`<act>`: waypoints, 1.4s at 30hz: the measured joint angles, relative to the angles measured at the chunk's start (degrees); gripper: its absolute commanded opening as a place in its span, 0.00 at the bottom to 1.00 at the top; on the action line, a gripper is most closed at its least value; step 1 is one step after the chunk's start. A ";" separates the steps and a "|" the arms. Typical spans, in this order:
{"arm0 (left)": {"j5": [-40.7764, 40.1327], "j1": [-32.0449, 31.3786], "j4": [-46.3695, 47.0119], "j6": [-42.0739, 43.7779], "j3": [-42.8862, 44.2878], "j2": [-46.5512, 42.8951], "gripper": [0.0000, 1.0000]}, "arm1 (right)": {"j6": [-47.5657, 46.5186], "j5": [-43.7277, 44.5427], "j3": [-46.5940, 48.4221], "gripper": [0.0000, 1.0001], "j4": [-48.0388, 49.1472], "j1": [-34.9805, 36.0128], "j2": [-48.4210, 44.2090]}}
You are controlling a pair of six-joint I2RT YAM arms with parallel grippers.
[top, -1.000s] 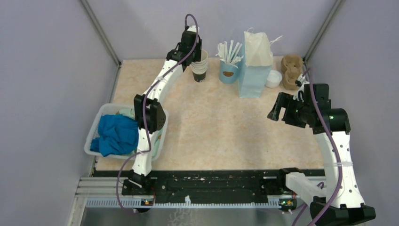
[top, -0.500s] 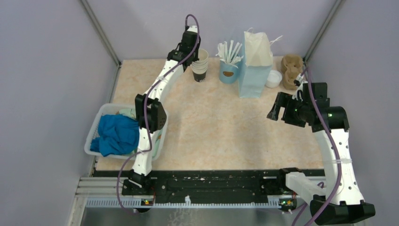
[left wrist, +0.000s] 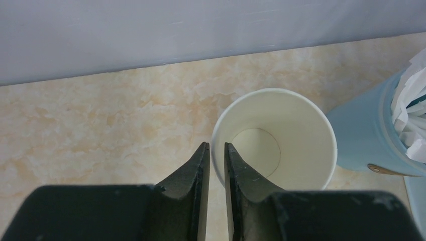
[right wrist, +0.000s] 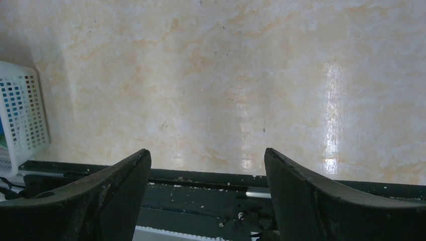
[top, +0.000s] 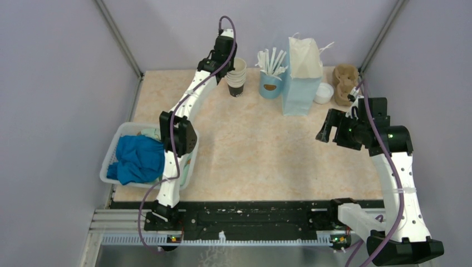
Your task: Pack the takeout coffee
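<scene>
The left tool [left wrist: 215,148] is clamping the rim of the far lidless cup [left wrist: 281,125]. It is best lifting straight up, freeing only one. The right tool [right wrist: 207,152] is hanging apart, empty.

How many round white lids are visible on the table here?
1: a white lid at the back right, between the light blue bag and the cardboard cup carrier. Others may be stacked under it or hidden behind the bag.
</scene>
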 measured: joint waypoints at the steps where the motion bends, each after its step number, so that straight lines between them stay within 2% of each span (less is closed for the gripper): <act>1: -0.04 0.00 0.00 0.04 0.00 0.00 0.26 | 0.00 0.00 0.00 0.83 0.00 0.00 0.00; 5: -0.35 0.15 0.15 0.22 0.02 0.00 0.28 | 0.00 0.00 0.00 0.83 0.00 0.00 0.00; 15: -0.37 0.48 0.63 0.20 0.46 1.42 0.26 | 0.07 -0.02 0.00 0.83 0.09 0.00 0.04; 21: -0.37 0.59 0.70 0.24 0.46 2.69 0.20 | 0.13 -0.02 0.00 0.83 0.17 0.00 0.17; 23: -0.37 0.59 0.76 0.28 0.46 2.69 0.22 | 0.15 -0.02 0.00 0.83 0.17 0.00 0.17; 25: -0.39 0.59 0.76 0.39 0.46 2.69 0.32 | 0.17 -0.02 0.00 0.83 0.20 0.00 0.17; 26: -0.42 0.59 0.76 0.55 0.46 2.69 0.33 | 0.20 -0.02 0.00 0.83 0.20 0.00 0.17; 42: -0.61 0.59 0.87 1.22 0.46 2.69 0.31 | 1.14 -0.87 -0.76 0.83 1.97 0.00 0.17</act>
